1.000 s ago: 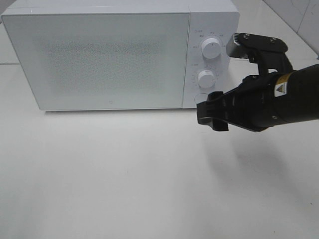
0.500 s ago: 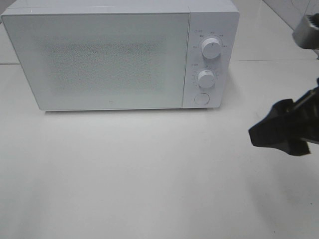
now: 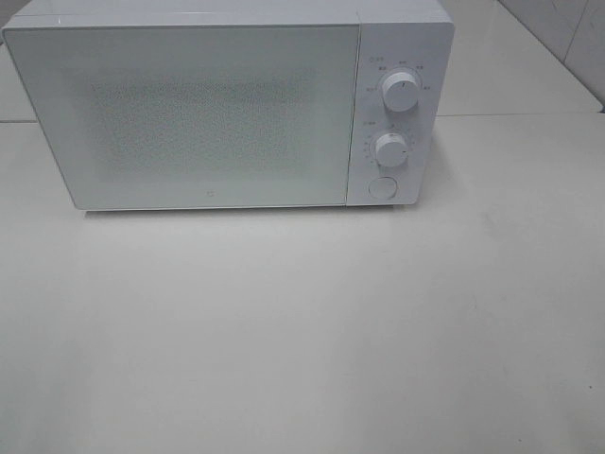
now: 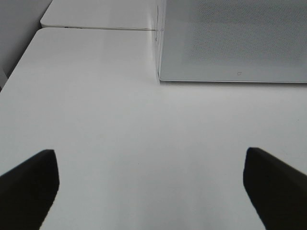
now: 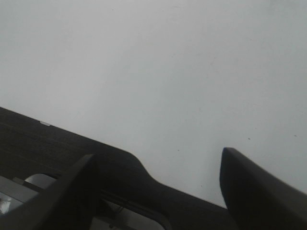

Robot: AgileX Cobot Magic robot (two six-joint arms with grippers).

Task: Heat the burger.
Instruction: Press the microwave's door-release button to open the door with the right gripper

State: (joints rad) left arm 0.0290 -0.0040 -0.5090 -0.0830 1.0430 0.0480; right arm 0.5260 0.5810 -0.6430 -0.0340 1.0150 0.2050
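A second ago my right arm stood in front of the knobs point(image 3: 401, 92) of the microwave point(image 3: 236, 11); now it has left the high view completely. My right gripper point(image 5: 157, 155) hangs over the plain white table point(image 3: 302, 331), fingers apart, holding nothing. My left gripper point(image 4: 148, 158) is also spread wide, well back from the microwave's left corner. The frosted door point(image 3: 189, 113) is closed. The burger I cannot see in any view. Pale tiles point(image 3: 577, 38) stand at far right.

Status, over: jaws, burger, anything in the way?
Left gripper jaws open, empty. Right gripper jaws open, empty. Burger not in sight in any view; microwave door shut. Nothing seen blocking the microwave front.
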